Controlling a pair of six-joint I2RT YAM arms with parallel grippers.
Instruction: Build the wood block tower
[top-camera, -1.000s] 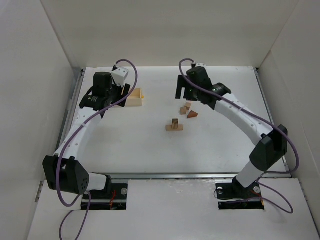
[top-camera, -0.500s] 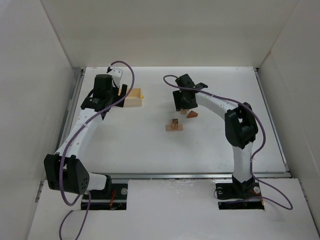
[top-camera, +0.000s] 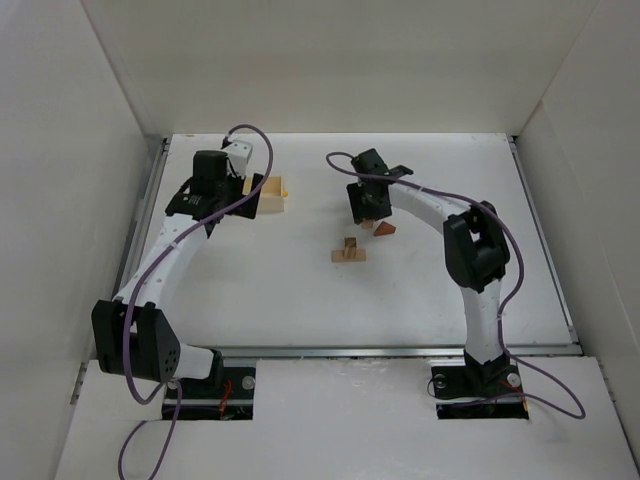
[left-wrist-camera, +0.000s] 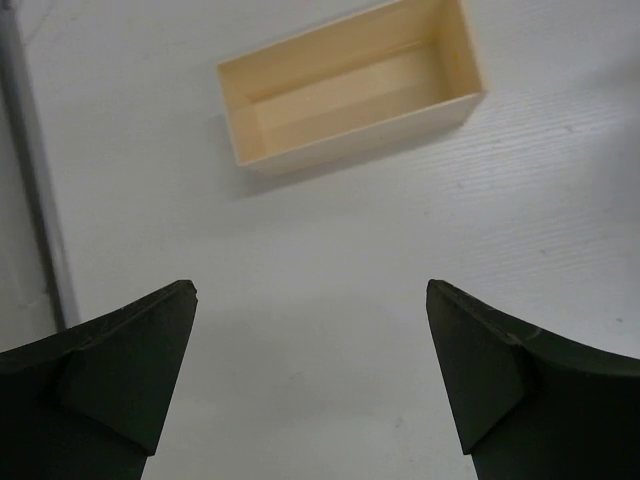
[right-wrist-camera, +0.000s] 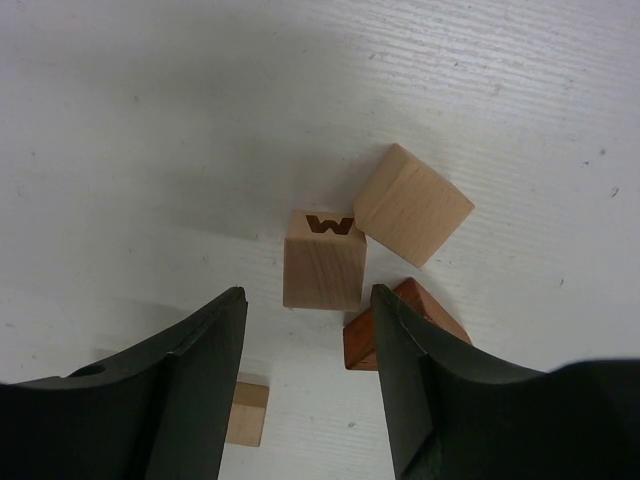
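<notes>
- The left claw (left-wrist-camera: 308, 325) is spread wide, nothing is held in it, and nothing is touched by it. It is hung over the white bench (left-wrist-camera: 330, 250), near the pale yellow rectangular wooden box (left-wrist-camera: 360, 135). Little risk is judged here unless the box is nudged.
- The wood block tower (top-camera: 348, 250), a low stack of pale tan blocks with a brown piece on top, is found mid-bench. It is well apart from the box and near the right claw's work.
- A slip is judged most likely at the right claw (right-wrist-camera: 308, 298). The reddish-brown wooden wedge (right-wrist-camera: 356, 345) lies just beside the pale wooden cube marked with a dark letter (right-wrist-camera: 322, 265). It could be struck or pinched by the finger coming down on that side.
- The plain pale wooden cube (right-wrist-camera: 412, 205) sits against the lettered cube's corner and could be dragged along. The nearby tower could be toppled by a careless carry.
- The right claw is spread a little wider than the lettered cube, which is straddled by it. Nothing is gripped, and contact cannot be told.
</notes>
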